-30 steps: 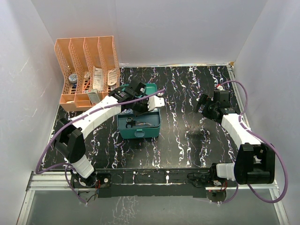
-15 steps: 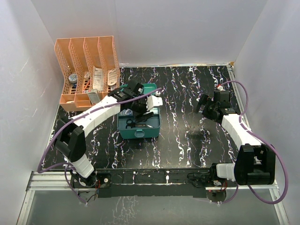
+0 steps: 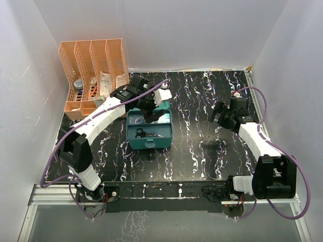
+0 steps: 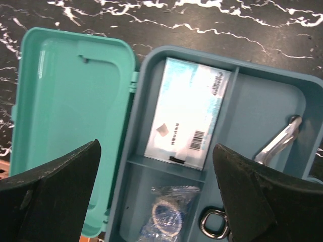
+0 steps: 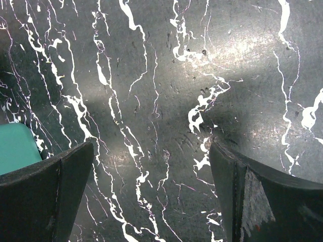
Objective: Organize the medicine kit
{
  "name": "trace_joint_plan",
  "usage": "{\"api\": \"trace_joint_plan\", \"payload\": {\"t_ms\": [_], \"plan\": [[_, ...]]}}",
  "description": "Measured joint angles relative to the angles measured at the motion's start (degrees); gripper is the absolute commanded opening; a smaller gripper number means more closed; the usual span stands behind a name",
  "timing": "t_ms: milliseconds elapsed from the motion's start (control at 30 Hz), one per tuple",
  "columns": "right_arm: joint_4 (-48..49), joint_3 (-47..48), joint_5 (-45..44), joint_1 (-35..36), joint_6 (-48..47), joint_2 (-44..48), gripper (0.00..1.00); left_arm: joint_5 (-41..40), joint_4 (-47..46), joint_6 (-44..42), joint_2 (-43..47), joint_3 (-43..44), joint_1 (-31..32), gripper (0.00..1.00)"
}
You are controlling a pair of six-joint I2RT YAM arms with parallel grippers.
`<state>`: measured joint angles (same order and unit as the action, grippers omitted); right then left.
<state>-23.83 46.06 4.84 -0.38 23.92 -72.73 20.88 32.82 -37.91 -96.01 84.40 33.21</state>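
- Overhead, white walls (image 3: 176,30) enclose a black, white-veined table (image 3: 202,146).
- Open medicine kit (image 3: 150,137) sits left of centre, left gripper (image 4: 155,146) wide above.
- Right gripper (image 5: 151,146) hangs wide near right edge.

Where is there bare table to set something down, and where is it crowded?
Bare table runs between the medicine kit and the right gripper, and along the near edge in front of the kit. The back-left corner is crowded: the orange file rack, the left gripper and the kit's open lid sit close together.
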Motion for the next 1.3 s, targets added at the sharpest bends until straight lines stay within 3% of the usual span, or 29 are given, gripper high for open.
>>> {"api": "trace_joint_plan", "payload": {"t_ms": [533, 800, 1100, 1300], "plan": [[0.15, 0.0, 1.11, 1.86, 0.2, -0.24, 0.98, -0.52, -2.43, 2.19, 0.28, 0.13, -7.93, 0.7], [1.16, 1.46, 1.64, 3.52, 0.28, -4.59, 0.97, -0.59, -6.29, 6.16, -0.7, 0.87, -13.94, 0.71], [1.81, 17.77, 8.15, 4.15, 0.2, -16.06, 0.91, 4.83, -6.27, 16.15, -11.52, 14.01, -21.22, 0.7], [3.1, 28.76, 15.3, 5.18, 0.13, -24.9, 0.9, 8.87, -4.35, 21.55, -13.51, 15.63, -21.99, 0.69]]}}
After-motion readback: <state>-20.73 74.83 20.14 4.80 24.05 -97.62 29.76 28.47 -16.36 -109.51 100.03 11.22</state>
